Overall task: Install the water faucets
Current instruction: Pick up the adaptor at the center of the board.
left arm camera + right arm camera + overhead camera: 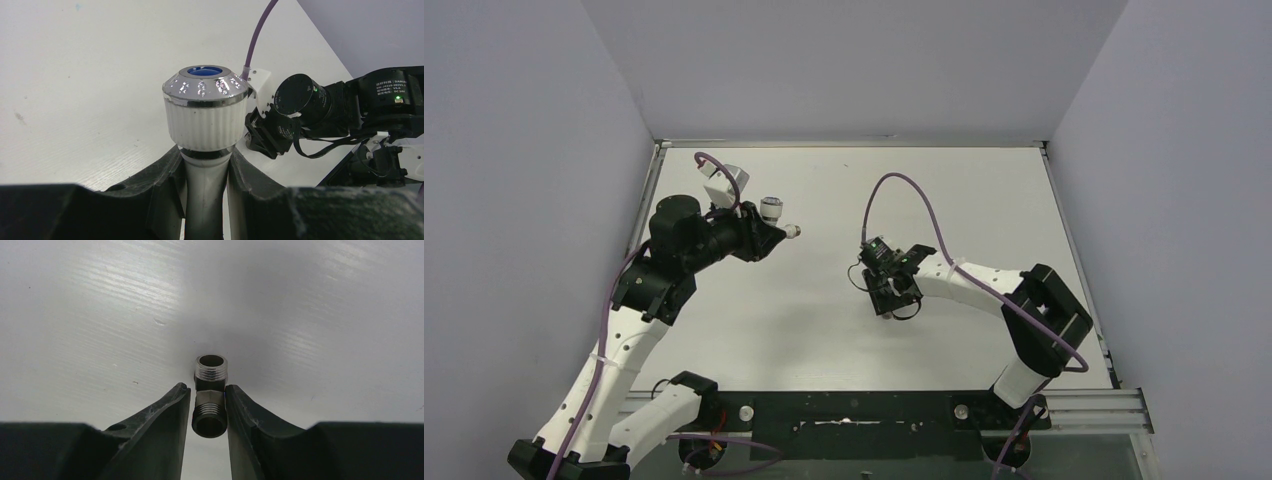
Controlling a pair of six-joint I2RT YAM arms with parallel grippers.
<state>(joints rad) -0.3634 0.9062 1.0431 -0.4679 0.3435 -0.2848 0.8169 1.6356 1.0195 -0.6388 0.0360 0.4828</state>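
**Ana:** Fingers [160, 420] of the right hand [207, 389] sit closest, one on each side of the threaded fitting [209, 405], which lies on the bench [100, 315].

**Ben:** Has it got hold?

**Ana:** Not yet. The gap is barely the fitting's width. One finger looks to touch the hex part, the other is a hair off. The fitting looks to be resting on the bench, not lifted.

**Ben:** And the tap?

**Ana:** Well to the left of the fitting and farther back, seemingly held up off the bench. The left hand [205, 165] is clamped tight on the stem of the white tap body [205, 122], with the chrome knob [205, 82] and its blue dot standing clear above the fingertips.

**Ben:** So which step?

**Ana:** I'd say picking up the fitting, with the tap held ready to receive it.

**Ben:** Next?

**Ana:** A firm, square pinch on the hex flats, since a round part can roll or squirt out. Then a straight lift, carrying it left toward the tap, with the threads lined up on the tap's end before any turning.
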